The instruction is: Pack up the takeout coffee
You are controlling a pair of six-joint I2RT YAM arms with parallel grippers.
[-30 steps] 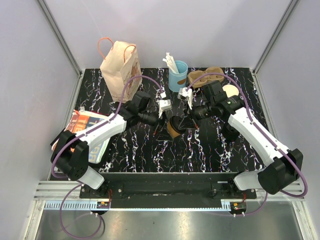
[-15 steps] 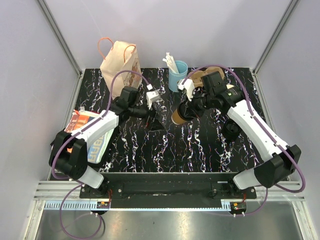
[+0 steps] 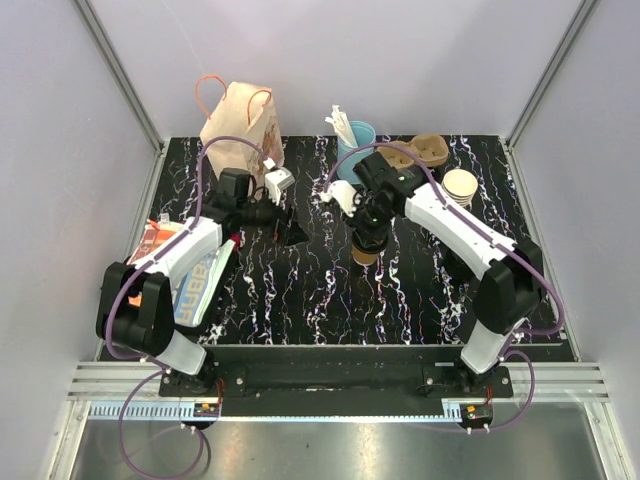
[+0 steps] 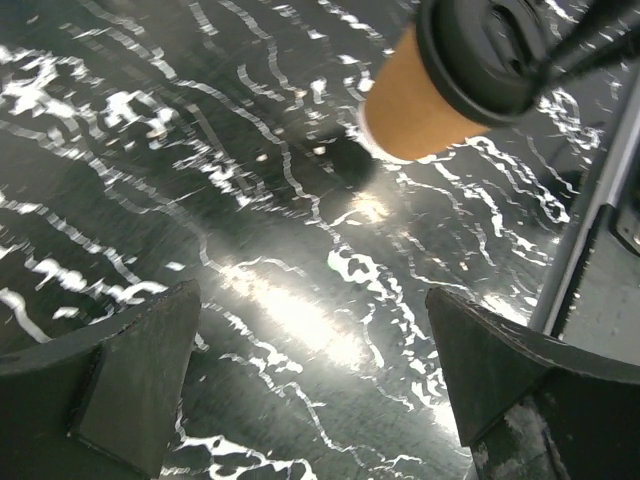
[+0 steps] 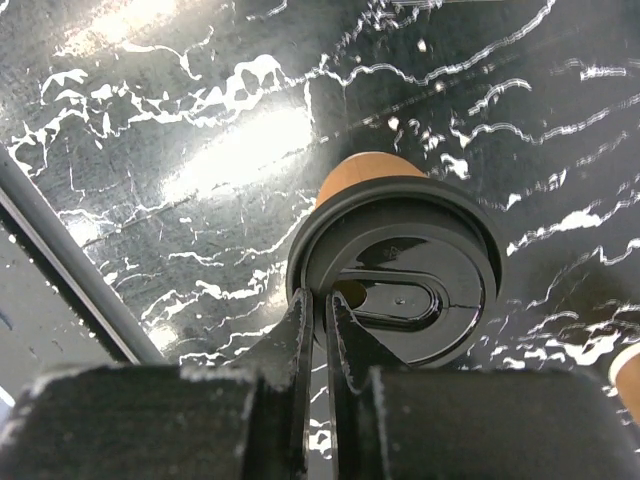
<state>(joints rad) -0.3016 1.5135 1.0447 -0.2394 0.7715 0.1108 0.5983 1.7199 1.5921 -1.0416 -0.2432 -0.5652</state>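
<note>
The takeout coffee, a tan kraft cup [image 3: 364, 253] with a round black lid [image 5: 405, 285], is at the table's middle, slightly tilted. My right gripper [image 3: 368, 224] is above it, its fingers [image 5: 300, 325] shut on the near rim of the lid. I cannot tell whether the cup's base touches the table. My left gripper [image 3: 292, 232] is open and empty, well above the table to the cup's left. The left wrist view shows the cup [image 4: 425, 100] ahead, well beyond the gripper [image 4: 312, 295].
A brown paper bag with handles [image 3: 240, 130] stands at the back left. A light-blue cup of white sticks [image 3: 355, 150], a brown cup carrier [image 3: 415, 152] and a stack of tan cups [image 3: 460, 185] are at the back right. A colourful magazine [image 3: 180, 265] lies at the left edge.
My left gripper has drawn back left towards the bag. My right gripper has swung over with the cup and now holds it by the lid from above.
</note>
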